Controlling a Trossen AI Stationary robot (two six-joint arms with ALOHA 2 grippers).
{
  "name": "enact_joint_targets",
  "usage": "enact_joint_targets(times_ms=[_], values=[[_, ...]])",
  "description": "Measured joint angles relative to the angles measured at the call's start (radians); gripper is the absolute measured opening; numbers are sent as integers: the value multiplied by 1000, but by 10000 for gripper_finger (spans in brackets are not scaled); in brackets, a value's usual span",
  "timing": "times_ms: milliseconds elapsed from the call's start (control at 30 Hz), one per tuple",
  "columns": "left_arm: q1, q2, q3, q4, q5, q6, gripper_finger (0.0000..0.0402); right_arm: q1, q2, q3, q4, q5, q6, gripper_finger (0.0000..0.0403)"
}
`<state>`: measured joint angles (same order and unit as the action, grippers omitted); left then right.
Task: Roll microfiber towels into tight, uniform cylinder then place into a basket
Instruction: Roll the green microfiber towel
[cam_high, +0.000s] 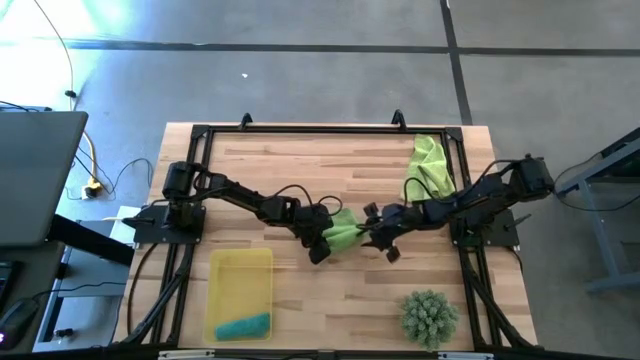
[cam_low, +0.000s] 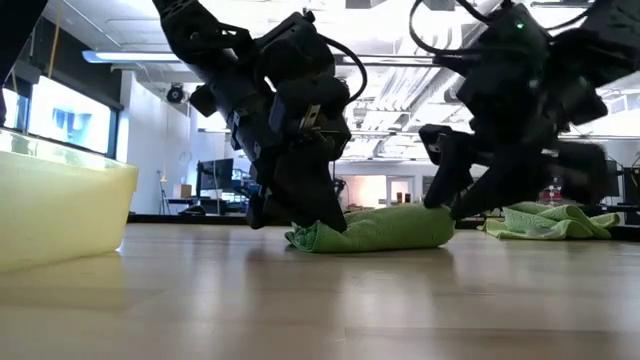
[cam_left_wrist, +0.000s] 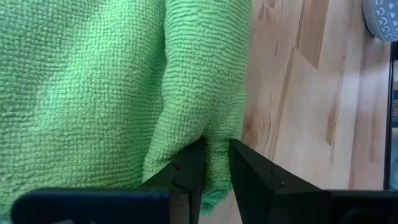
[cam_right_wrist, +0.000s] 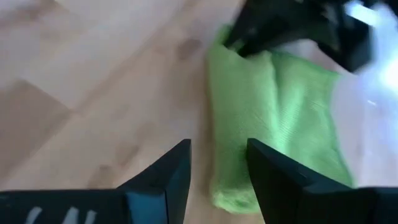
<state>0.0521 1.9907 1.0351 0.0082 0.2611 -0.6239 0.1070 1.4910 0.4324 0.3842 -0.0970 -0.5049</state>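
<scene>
A lime green microfiber towel (cam_high: 343, 232), loosely rolled, lies mid-table on the wood; it also shows in the low view (cam_low: 385, 228). My left gripper (cam_high: 322, 243) is at its left end and is shut on it (cam_left_wrist: 216, 149). My right gripper (cam_high: 383, 240) is open at the towel's right end (cam_right_wrist: 217, 152). A second lime green towel (cam_high: 430, 165) lies crumpled at the far right. A rolled teal towel (cam_high: 243, 326) lies in the yellow basket (cam_high: 240, 262) at the near left. My left gripper pinches a bunched fold at the roll's left end (cam_left_wrist: 214, 134) between its two fingers. The fingers slant down from the table's left. The towel lies on the table. My right gripper stands over the towel's right end (cam_right_wrist: 249, 186); I cannot tell whether it touches.
A spiky green ball-shaped plant (cam_high: 430, 316) stands at the near right. A black frame (cam_high: 300, 128) runs along the table's far edge and sides. Bare wood lies between the basket and the plant.
</scene>
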Motion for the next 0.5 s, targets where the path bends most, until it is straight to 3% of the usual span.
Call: enact_joint_targets(times_ms=[200,500], values=[[0,0,0,1,-2,-5,68,-2,0,-16,16,56,-1,153],[0,0,0,2,-4,-35,68,-4,1,-16,23,55,11,212]])
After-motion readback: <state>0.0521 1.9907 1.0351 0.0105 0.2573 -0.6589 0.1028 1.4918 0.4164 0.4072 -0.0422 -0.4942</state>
